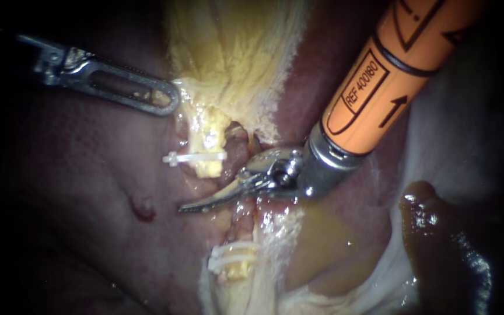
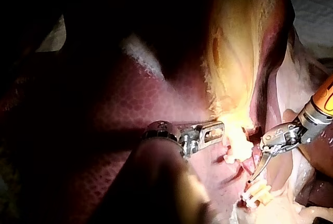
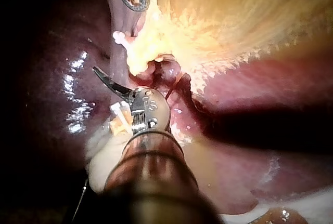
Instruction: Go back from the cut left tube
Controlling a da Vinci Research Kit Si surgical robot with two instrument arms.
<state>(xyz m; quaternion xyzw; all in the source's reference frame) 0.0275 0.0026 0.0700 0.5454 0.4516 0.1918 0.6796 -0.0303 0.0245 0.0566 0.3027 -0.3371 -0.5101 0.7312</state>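
Observation:
The cut tube lies in two stumps with a gap between them. The upper stump (image 1: 208, 143) hangs under the yellow gallbladder (image 1: 234, 52) and carries one white clip (image 1: 196, 157). The lower stump (image 1: 237, 269) carries white clips (image 1: 231, 256). My right instrument (image 1: 191, 205), on an orange shaft, reaches into that gap with its curved blades shut and empty; it also shows in the wrist views (image 2: 255, 176) (image 3: 102, 77). My left instrument (image 1: 167, 99) (image 2: 216, 129) has slotted jaws shut on the gallbladder's edge just above the upper stump.
Dark red liver (image 1: 77, 192) fills the left side and bears a small red spot (image 1: 143, 210). A glistening dark brown lump (image 1: 433, 233) sits at the lower right beside pale tissue (image 1: 468, 134). Yellowish fluid (image 1: 322, 245) pools right of the lower stump.

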